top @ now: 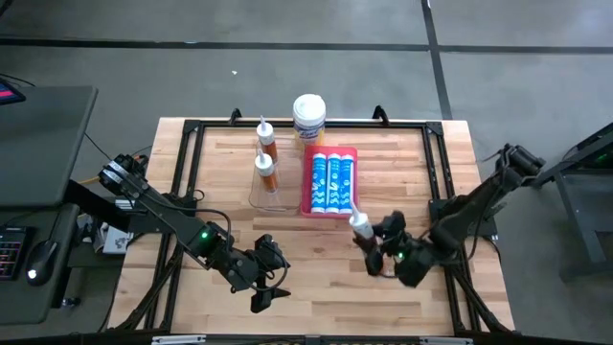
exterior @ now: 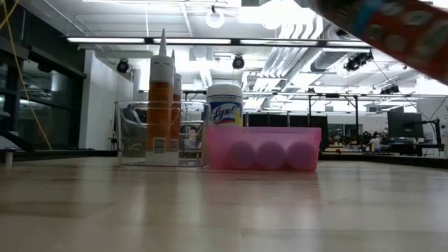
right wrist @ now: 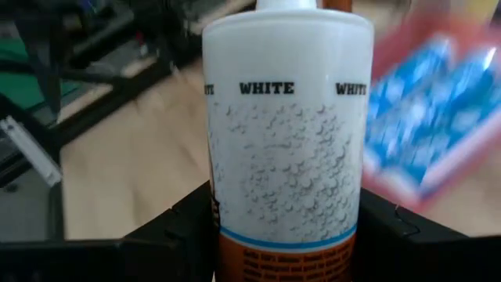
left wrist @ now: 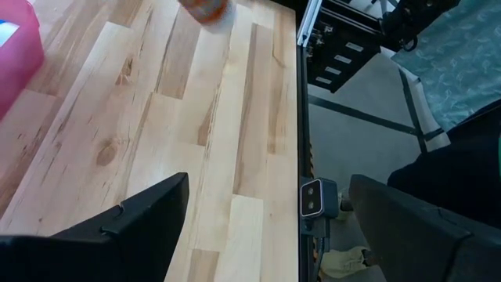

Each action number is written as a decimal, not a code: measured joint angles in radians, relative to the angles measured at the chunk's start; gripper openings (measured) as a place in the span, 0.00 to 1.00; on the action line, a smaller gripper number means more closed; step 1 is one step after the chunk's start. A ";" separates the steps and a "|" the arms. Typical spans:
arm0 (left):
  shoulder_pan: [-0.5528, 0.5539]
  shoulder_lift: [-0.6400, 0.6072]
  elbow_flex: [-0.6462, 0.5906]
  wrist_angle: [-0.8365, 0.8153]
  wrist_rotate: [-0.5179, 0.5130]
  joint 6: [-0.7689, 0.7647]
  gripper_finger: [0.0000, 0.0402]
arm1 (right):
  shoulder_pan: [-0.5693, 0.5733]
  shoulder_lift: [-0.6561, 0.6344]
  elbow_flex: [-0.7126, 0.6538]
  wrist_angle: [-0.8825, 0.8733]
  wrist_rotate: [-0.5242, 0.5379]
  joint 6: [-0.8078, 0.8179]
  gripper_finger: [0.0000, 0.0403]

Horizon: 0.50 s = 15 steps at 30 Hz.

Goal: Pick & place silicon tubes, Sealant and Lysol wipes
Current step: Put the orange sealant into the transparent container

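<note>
My right gripper (top: 378,251) is shut on a sealant cartridge (top: 360,225) with a white upper body and an orange lower part. It is held just near of the pink tray (top: 330,182). The tray holds blue-labelled tubes (top: 335,180) lying flat. Two orange cartridges (top: 265,153) stand upright in a clear bin (top: 268,187), nozzles up. The Lysol wipes canister (top: 308,117) stands on its base at the far edge, behind the tray (exterior: 224,105). My left gripper (top: 263,278) is open and empty over the near table. My right gripper pinches the cartridge's body between its two fingers (right wrist: 184,223), at the band where white meets orange (right wrist: 286,235). The fingers lie across the cartridge. The cartridge is tilted, with its nozzle end (top: 352,209) toward the pink tray. It is lifted clear of the table (exterior: 392,28).
A black frame rail (top: 436,172) runs along the table's sides and far edge. Bare wood (top: 316,287) lies between the two grippers and toward the near edge. The table's right edge and its rail show in the left wrist view (left wrist: 301,117).
</note>
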State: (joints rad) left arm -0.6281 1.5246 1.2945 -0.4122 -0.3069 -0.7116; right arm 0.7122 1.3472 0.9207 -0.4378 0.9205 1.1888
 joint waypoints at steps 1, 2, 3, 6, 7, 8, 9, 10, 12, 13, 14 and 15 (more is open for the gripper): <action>0.000 0.000 0.000 0.000 0.000 0.000 0.86 | -0.016 -0.017 0.000 0.013 0.013 -0.056 0.50; 0.000 0.000 0.000 0.000 0.000 0.000 0.86 | -0.032 -0.031 0.000 0.025 0.020 -0.113 0.50; 0.000 0.000 0.000 0.000 0.000 0.000 0.86 | -0.049 -0.044 0.000 0.040 0.024 -0.172 0.50; 0.000 0.000 0.000 0.000 0.000 0.000 0.86 | -0.102 -0.068 0.000 0.094 0.031 -0.340 0.50; 0.000 0.000 0.000 0.000 0.000 0.000 0.86 | -0.118 -0.073 0.000 0.113 0.031 -0.391 0.50; 0.000 0.000 0.000 0.000 0.000 0.000 0.86 | -0.135 -0.076 -0.003 0.140 0.029 -0.442 0.50; 0.000 0.000 0.000 0.000 0.000 0.000 0.86 | -0.151 -0.080 -0.012 0.179 0.024 -0.489 0.50; 0.000 0.000 0.000 0.000 0.000 0.000 0.86 | -0.165 -0.085 -0.025 0.222 0.018 -0.535 0.50; 0.000 0.000 0.000 0.000 0.000 0.000 0.86 | -0.195 -0.094 -0.060 0.336 -0.005 -0.626 0.49; 0.000 0.000 0.000 0.000 0.000 0.000 0.86 | -0.209 -0.099 -0.083 0.415 -0.028 -0.669 0.49; 0.000 0.000 0.000 0.000 0.000 0.000 0.86 | -0.222 -0.103 -0.107 0.495 -0.051 -0.715 0.49; 0.000 0.000 0.000 0.000 0.000 0.000 0.86 | -0.235 -0.106 -0.134 0.575 -0.074 -0.761 0.49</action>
State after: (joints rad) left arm -0.6281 1.5246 1.2945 -0.4122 -0.3069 -0.7119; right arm 0.4773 1.2412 0.7863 0.1375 0.8462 0.4282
